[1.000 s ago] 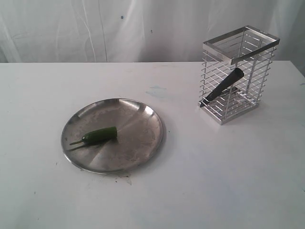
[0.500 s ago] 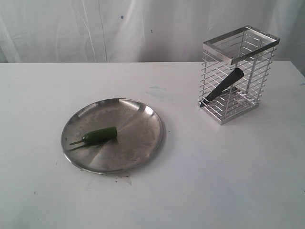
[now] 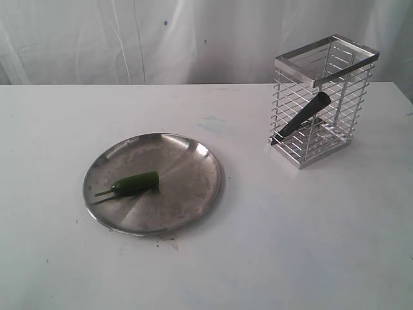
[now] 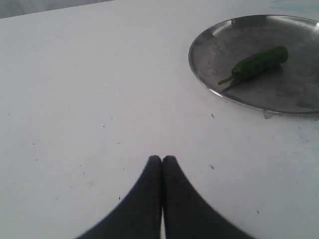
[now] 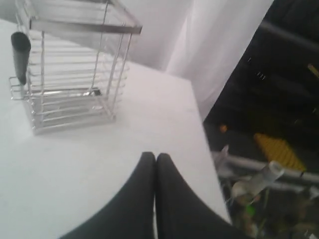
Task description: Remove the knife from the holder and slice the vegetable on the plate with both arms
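Left pincer (image 4: 162,159), right pincer (image 5: 155,156) closed, empty — knife (image 3: 310,110) blade obscured behind holder (image 3: 294,70) bars.

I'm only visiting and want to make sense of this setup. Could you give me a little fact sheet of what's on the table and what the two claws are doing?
table: white
plate: round steel, left part of the exterior view
vegetable: green chilli, in one piece, lying on the plate
holder: wire caddy, upright, on the right
knife: black, leaning inside the holder, handle up
left gripper: shut, empty, near the plate
right gripper: shut, empty, short of the holder
progress: knife not yet taken, nothing sliced
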`<action>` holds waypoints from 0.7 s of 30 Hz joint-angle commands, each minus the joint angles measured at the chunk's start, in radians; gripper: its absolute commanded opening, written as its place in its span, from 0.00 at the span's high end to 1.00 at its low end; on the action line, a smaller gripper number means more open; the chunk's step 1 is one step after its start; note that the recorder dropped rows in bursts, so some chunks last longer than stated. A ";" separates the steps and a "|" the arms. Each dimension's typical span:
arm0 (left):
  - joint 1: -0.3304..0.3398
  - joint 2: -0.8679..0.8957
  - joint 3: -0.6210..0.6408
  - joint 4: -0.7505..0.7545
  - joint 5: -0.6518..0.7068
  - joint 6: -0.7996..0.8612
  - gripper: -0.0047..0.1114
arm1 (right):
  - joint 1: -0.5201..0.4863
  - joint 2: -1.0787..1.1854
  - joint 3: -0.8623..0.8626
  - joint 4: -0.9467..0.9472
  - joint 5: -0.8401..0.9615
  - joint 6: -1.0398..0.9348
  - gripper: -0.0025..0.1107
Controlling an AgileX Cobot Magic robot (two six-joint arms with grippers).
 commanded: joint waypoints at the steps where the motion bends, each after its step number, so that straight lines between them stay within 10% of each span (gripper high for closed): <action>1: 0.000 -0.005 0.003 -0.005 -0.005 0.000 0.96 | 0.011 0.180 -0.076 0.140 0.211 0.124 0.98; 15: 0.000 -0.005 0.003 -0.005 -0.005 0.000 0.96 | 0.012 0.575 -0.360 0.979 0.559 -0.672 0.96; 21: 0.000 -0.005 0.003 -0.005 -0.005 0.000 0.96 | 0.012 0.617 -0.495 0.981 0.513 -0.672 0.67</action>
